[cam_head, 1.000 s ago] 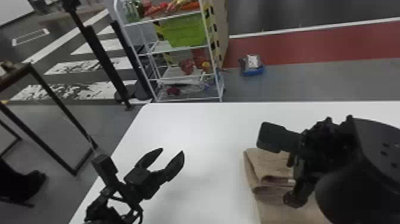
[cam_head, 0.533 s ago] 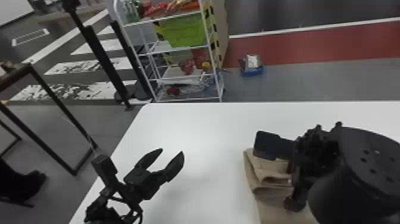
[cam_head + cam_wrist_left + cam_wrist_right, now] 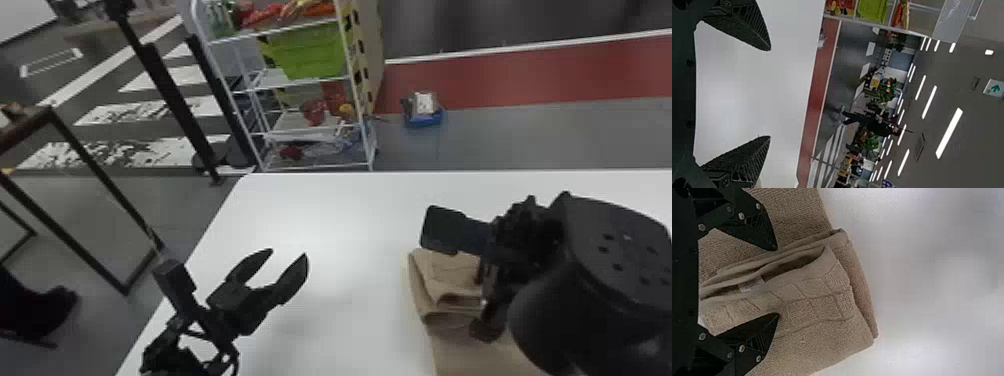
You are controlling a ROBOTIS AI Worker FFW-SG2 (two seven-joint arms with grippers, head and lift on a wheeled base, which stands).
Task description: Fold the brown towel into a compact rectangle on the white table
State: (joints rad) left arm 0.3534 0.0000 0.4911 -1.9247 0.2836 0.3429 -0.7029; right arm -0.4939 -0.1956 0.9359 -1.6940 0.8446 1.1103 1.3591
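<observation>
Head view: brown towel (image 3: 462,355) part folded beneath the spread right gripper (image 3: 457,281)

Well in from the left edge of the white table (image 3: 325,215) and short of its far edge, the towel lies with layers stacked at its far end, their left corners rounded and slightly staggered. A flatter stretch of cloth runs from the stack towards the near side.

Near the table's left edge, the left gripper (image 3: 288,254) hangs with its claw released; the left wrist view has white tabletop between the tips. The right wrist view looks into a gap between the layers, with a small pale label (image 3: 751,284) at its lip and a band of woven squares (image 3: 820,303) alongside. The right claw is released too; whether it touches the cloth, I cannot tell.

Since a second ago, the right gripper has shifted towards the table's left edge; the left gripper and towel have kept their places.
</observation>
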